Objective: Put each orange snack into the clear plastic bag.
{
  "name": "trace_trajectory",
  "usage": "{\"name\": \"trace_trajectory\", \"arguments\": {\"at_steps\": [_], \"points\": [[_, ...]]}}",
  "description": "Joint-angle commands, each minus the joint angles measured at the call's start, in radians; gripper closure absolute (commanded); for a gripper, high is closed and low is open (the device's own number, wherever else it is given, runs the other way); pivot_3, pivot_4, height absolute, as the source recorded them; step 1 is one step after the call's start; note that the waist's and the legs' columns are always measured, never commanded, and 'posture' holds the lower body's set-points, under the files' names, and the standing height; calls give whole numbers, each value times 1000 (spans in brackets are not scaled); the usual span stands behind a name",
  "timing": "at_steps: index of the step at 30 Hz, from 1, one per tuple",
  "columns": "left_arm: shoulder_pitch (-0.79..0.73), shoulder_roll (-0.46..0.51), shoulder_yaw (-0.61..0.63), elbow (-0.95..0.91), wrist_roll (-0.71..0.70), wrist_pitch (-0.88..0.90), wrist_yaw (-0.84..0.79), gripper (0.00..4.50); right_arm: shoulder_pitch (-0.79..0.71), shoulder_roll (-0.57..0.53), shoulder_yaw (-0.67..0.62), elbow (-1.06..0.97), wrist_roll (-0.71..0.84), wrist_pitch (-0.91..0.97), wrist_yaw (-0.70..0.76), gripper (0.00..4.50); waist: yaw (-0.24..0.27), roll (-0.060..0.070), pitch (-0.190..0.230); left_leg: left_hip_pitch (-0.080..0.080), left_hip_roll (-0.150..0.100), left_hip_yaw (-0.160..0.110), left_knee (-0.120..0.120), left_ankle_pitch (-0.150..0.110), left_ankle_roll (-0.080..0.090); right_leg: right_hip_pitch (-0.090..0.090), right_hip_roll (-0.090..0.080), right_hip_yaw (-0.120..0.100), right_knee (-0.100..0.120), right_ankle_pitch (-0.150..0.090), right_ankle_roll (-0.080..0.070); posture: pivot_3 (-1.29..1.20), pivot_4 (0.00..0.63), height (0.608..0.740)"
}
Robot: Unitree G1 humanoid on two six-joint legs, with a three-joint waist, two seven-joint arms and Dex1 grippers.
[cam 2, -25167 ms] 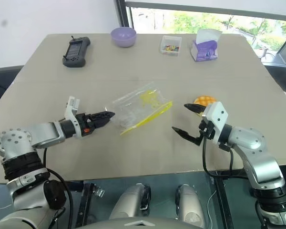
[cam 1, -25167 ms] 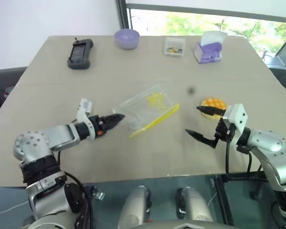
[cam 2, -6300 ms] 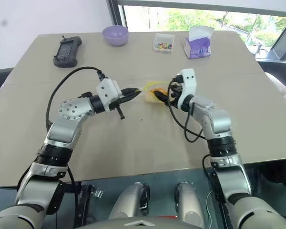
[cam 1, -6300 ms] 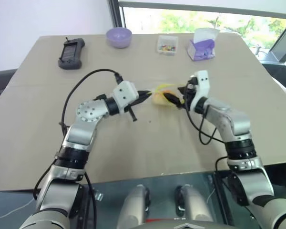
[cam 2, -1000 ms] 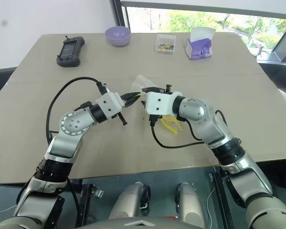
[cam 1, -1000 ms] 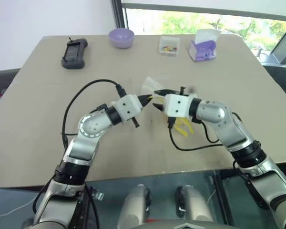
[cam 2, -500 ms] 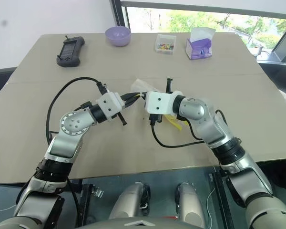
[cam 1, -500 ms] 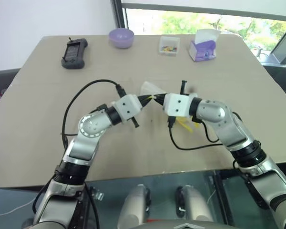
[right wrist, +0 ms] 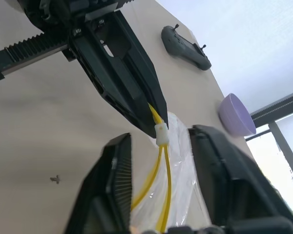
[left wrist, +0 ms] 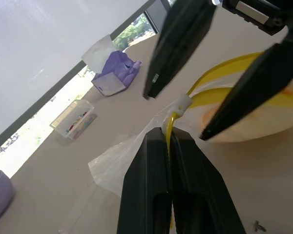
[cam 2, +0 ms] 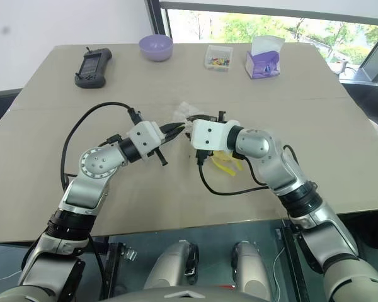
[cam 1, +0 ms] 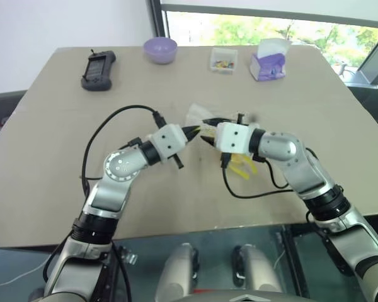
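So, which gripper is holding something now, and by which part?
The left gripper is shut on the clear plastic bag, pinching the end of its yellow zipper strip. The right gripper stands open around the strip, gripping nothing.

We see our left pincer (left wrist: 169,139) with its two black fingers (left wrist: 149,185) pressed together on the yellow zipper strip (left wrist: 172,124) of the clear plastic bag (left wrist: 132,156), just below the white slider (left wrist: 182,103). The crinkly film hangs from that pinch above the tan table (left wrist: 49,185). Past the slider the strip splits into two yellow lines, and the pale orange snack (left wrist: 249,122) bulges inside the bag behind them. The right pincer (left wrist: 185,87) reaches in from the far side, its two dark fingers spread apart, one on each side of the slider. Farther back on the table stand a purple tissue pack (left wrist: 115,73), a small clear box (left wrist: 73,119) of colourful bits and the edge of a purple bowl (left wrist: 0,195).
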Motion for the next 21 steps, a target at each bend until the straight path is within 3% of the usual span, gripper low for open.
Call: {"name": "trace_trajectory", "arguments": {"at_steps": [1, 6, 7, 9, 21], "points": [[3, 0, 16, -14, -7, -12, 7, 4500, -19, 5, -39, -43, 16, -7, -11, 2598, 0, 0, 0, 0, 0, 0, 0, 0, 0, 0, 0, 0, 0, 0, 0, 0, 150, 740], [4, -1, 15, -8, -4, -17, 8, 4500, -21, 9, -41, -42, 21, -6, -9, 2598, 0, 0, 0, 0, 0, 0, 0, 0, 0, 0, 0, 0, 0, 0, 0, 0, 150, 740], [5, -2, 14, -7, -2, -18, 9, 4500, -21, 9, -41, -42, 21, -7, -9, 3104, 0, 0, 0, 0, 0, 0, 0, 0, 0, 0, 0, 0, 0, 0, 0, 0, 150, 740], [6, -2, 14, -4, 0, -21, 11, 4500, -22, 9, -42, -42, 19, -9, -10, 3570, 0, 0, 0, 0, 0, 0, 0, 0, 0, 0, 0, 0, 0, 0, 0, 0, 150, 740], [11, -1, 16, -2, -1, -31, 11, 4500, -14, 3, -38, -45, 9, -4, -4, 3570, 0, 0, 0, 0, 0, 0, 0, 0, 0, 0, 0, 0, 0, 0, 0, 0, 150, 740]]}}
